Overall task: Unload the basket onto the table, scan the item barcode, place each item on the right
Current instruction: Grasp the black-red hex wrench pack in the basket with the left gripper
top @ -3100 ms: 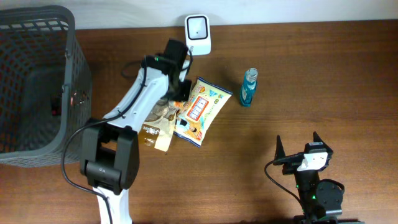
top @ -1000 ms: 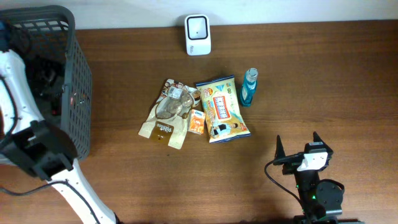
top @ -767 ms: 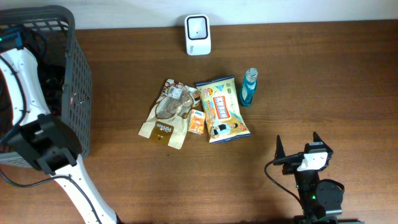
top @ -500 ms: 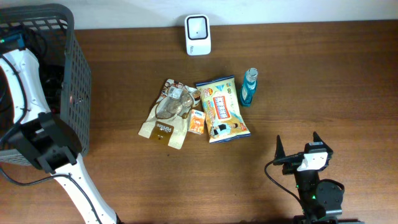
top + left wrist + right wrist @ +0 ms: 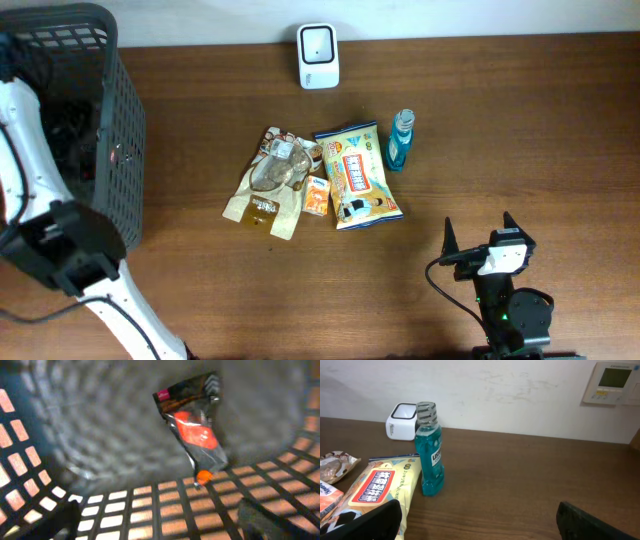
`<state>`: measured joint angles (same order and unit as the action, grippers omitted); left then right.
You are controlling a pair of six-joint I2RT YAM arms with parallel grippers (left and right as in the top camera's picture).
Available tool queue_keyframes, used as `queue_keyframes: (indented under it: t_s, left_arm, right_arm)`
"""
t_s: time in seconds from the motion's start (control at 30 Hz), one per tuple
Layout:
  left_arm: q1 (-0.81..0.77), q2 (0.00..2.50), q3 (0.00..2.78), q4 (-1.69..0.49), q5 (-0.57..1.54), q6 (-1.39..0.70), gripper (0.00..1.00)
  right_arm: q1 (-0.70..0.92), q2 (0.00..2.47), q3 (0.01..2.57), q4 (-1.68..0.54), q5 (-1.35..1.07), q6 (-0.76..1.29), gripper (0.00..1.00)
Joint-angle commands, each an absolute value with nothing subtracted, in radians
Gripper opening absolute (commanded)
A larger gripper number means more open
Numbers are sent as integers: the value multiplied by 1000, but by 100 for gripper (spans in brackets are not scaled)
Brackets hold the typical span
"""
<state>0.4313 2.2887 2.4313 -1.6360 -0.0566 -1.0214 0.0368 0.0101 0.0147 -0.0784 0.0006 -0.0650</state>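
At the far left, the grey mesh basket (image 5: 112,120) holds a black and orange-red packet (image 5: 195,430) lying flat on its floor. The left gripper (image 5: 160,527) hangs over it inside the basket, its jaws spread wide with nothing between them. Toward the middle of the table lie the things yet to be scanned. The brown snack pouches (image 5: 265,185) overlap each other, and a small orange packet (image 5: 317,196) sits touching them. Beside that lies a yellow snack bag (image 5: 358,188), with the white scanner (image 5: 318,43) at the far edge behind. These film bags are likely light, soft and crinkly, apt to slip or fold, so a pinch on a sealed edge or corner looks safest. No barcode shows, so it is probably underneath. Just right of the bag stands a blue mouthwash bottle (image 5: 430,450), upright, stiff and heavier with liquid. It is best taken across its narrow body below the cap. At the right, the right gripper (image 5: 480,236) rests well apart from everything, its jaws fully spread and empty.
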Motion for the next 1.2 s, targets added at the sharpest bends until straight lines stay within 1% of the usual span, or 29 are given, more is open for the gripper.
queue_keyframes:
  t_s: [0.0,0.07,0.13,0.2,0.3,0.47,0.6,0.73,0.8,0.83,0.87,0.9,0.93,0.97,1.0,1.03,1.07,1.1,1.13,1.17]
  left_arm:
    - [430,2261,2386,-1613,-26,-971,99]
    - [430,2261,2333,-1564,-6,-957,99]
    - [432,2261,2265,-1468,70,-896,99]
    - [439,2261,2194,-1390,94,-886,99]
    - [445,2261,2133,-1270,162,-794,99]
    - [463,2261,2061,-1190,161,-795,99]
    - [463,2261,1960,-1052,161,-831,99]
    - [451,2261,1883,-1047,143,-990,99]
    - [440,2261,1824,-1031,45,-1066,99]
    - [438,2261,1806,-1011,10,-1065,98]
    - [439,2261,1793,-1003,-14,-1061,94]
    - [443,2261,1784,-1004,-27,-1060,92]
    - [448,2261,1784,-1003,-25,-1037,87]
    - [449,2261,1785,-1002,-26,-1026,79]
    - [449,2261,1785,-1002,-27,-1020,69]
    - [449,2261,1785,-1002,-27,-1020,66]
    - [450,2261,1785,-999,-33,-1020,67]
    - [452,2261,1785,-999,-53,-1020,70]
    - [453,2261,1785,-999,-93,-1020,71]
    - [454,2261,1785,-999,-134,-1020,68]
  right_arm:
    - [32,3,6,-81,9,-71,98]
    - [32,3,6,-81,9,-71,98]
    - [32,3,6,-81,9,-71,98]
    - [32,3,6,-81,9,-71,98]
    - [32,3,6,-81,9,-71,98]
    - [32,3,6,-81,9,-71,99]
    - [32,3,6,-81,9,-71,98]
    - [32,3,6,-81,9,-71,98]
    - [32,3,6,-81,9,-71,99]
    - [32,3,6,-81,9,-71,98]
    - [32,3,6,-81,9,-71,99]
    - [32,3,6,-81,9,-71,98]
    - [32,3,6,-81,9,-71,99]
    - [32,3,6,-81,9,-71,98]
    - [32,3,6,-81,9,-71,98]
    - [32,3,6,-81,9,-71,98]
    - [32,3,6,-81,9,-71,98]
    - [32,3,6,-81,9,-71,98]
    - [32,3,6,-81,9,-71,98]
    - [32,3,6,-81,9,-71,98]
